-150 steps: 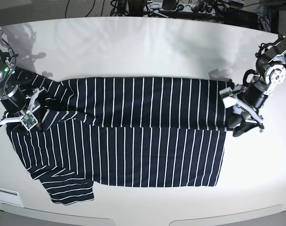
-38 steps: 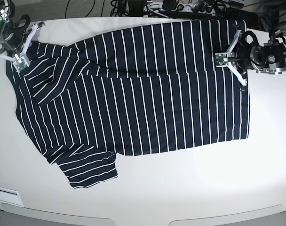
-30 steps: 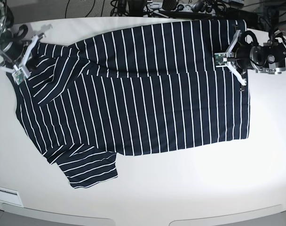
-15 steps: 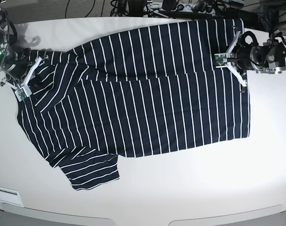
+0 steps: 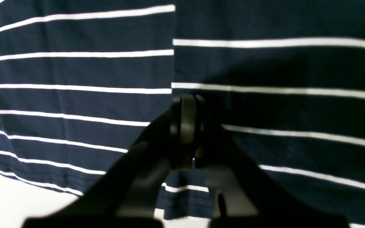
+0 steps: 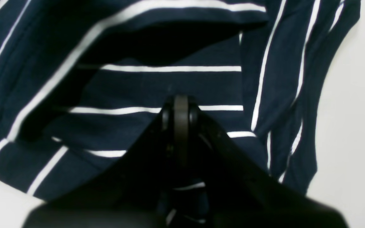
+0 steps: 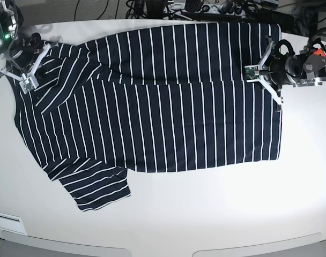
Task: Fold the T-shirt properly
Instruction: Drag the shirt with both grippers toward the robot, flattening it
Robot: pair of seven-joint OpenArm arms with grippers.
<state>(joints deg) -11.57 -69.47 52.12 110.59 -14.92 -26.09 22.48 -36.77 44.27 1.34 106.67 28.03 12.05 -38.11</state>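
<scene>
Your base view shows the whole T-shirt [image 7: 152, 107] spread on the white table [image 7: 216, 214], long axis left-right, sleeves toward frame left. It and the wrist views show both pincers clamped on fabric: left gripper [image 5: 187, 126], right gripper [image 6: 181, 123].

Dark navy T-shirt [image 7: 152, 107] with thin white stripes, spread mostly flat between the right gripper [image 7: 24, 72] and left gripper [image 7: 266, 72]. Pinched by both at far corners. One sleeve rumpled, close by the right gripper.
</scene>
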